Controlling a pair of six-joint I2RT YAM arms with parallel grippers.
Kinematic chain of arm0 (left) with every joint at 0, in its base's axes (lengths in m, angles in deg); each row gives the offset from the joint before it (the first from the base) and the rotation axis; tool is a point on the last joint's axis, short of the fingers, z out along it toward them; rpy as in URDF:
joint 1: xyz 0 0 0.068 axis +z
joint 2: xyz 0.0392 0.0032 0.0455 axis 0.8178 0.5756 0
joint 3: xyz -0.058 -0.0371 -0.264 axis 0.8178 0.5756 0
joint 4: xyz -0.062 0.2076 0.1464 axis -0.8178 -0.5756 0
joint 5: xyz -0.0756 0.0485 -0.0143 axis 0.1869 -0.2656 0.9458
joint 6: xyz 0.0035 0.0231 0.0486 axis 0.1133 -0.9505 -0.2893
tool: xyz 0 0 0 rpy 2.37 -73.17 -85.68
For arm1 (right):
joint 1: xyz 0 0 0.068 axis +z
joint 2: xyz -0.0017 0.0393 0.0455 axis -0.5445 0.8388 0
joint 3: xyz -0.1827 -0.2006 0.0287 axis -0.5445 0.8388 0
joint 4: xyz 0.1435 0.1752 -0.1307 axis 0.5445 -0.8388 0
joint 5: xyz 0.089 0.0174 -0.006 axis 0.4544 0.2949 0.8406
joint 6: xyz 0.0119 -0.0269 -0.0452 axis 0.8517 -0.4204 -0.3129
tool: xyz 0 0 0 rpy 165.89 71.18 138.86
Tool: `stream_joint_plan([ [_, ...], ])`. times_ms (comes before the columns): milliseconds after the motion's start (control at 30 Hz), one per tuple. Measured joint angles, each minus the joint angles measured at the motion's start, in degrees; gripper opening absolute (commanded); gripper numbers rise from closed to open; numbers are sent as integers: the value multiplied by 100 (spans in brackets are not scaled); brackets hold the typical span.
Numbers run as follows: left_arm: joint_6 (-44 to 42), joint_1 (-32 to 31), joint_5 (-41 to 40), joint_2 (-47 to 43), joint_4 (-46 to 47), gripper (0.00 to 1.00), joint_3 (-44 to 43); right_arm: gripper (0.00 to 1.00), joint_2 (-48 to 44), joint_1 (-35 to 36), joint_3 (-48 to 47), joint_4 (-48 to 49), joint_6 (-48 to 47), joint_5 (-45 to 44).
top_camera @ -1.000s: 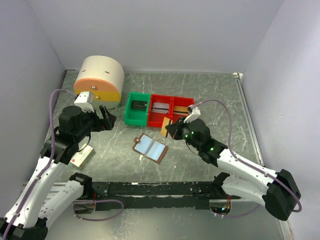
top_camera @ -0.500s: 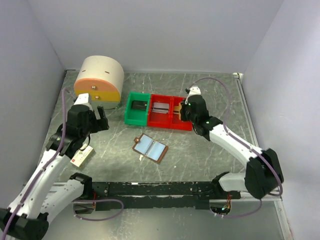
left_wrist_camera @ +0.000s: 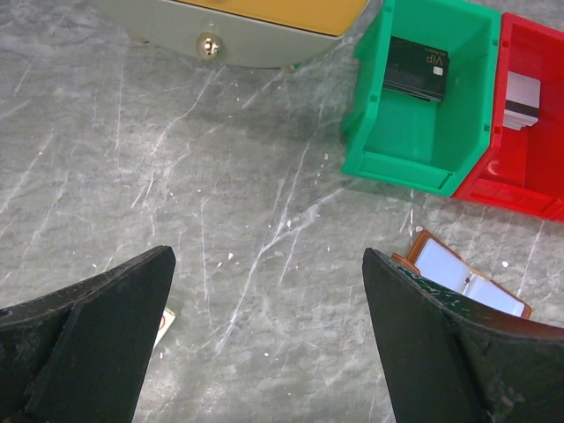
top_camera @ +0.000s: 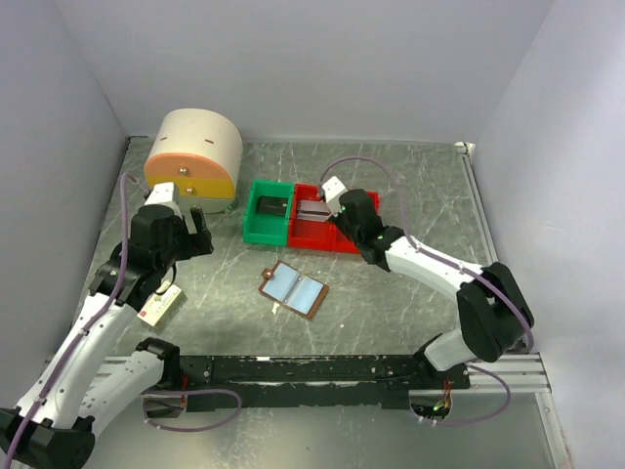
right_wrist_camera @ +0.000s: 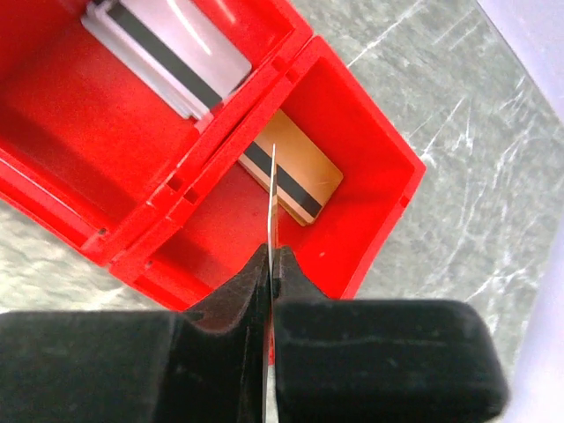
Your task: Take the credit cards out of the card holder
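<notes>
While my left pincer (top_camera: 192, 233) hangs spread as wide as it goes, with nothing between its fingers, a small white-and-red box (top_camera: 161, 305) lies under that arm near the left edge of the table (top_camera: 410, 176). Toward the middle, nearer the front edge, the card holder (top_camera: 294, 289) lies open and flat with its pale-blue panels up and its brown tab at its left end. I cannot tell whether a card is tucked in it. It looks light, thin and floppy at the fold, and likely to skate on this surface, so I would pin one panel before pulling. Behind it the green bin (left_wrist_camera: 423, 132) holds a black card (left_wrist_camera: 415, 69), and the red bin (right_wrist_camera: 79, 150) holds a pale striped card (right_wrist_camera: 167, 48). My right pincer (right_wrist_camera: 272, 257) is clamped tight on a card (right_wrist_camera: 273, 198) held edge-on over the second red bin (right_wrist_camera: 344, 106), where a gold card (right_wrist_camera: 308, 181) lies. Cards are stiff, slick and thin, so I judge a short edge the best place to nip them.
</notes>
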Motion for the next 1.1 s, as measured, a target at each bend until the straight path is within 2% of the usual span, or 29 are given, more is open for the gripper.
stream_joint_plan([
  [233,-57,0,52,-170,11,100,22,0,330,-131,179,166,-1471,-168],
  [400,-61,0,125,-168,13,100,24,0,503,-387,181,234,-2295,162],
  [700,-76,0,157,-157,15,100,52,0,1054,-612,-44,264,-2999,697],
  [1100,-103,0,238,-118,15,100,52,0,1364,-787,-273,925,-3775,997],
])
